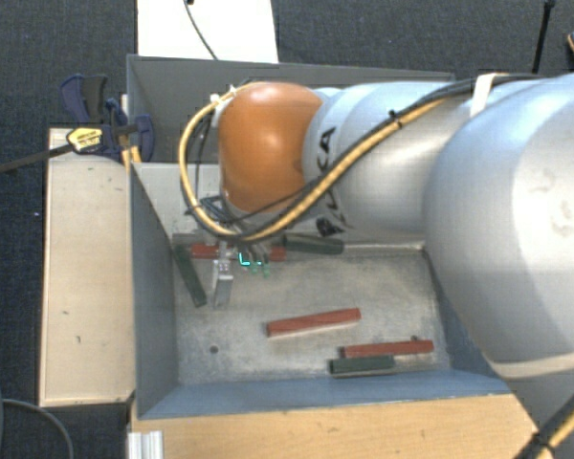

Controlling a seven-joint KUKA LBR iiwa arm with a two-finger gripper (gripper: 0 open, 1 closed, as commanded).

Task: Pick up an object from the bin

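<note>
My gripper point(224, 280) hangs below the arm's orange cover, low over the bin's far left part. Just left of it a dark green bar point(187, 273) lies tilted on the floor. A red bar point(205, 251) lies behind the gripper along the back wall, partly hidden by it. Another dark green bar point(313, 246) lies to the right by the back wall. I see nothing held in the gripper.
A red-brown bar point(313, 323) lies in the middle of the floor. Near the front right, a red bar point(387, 349) and a dark green bar point(362, 364) lie side by side. The arm covers the bin's right side.
</note>
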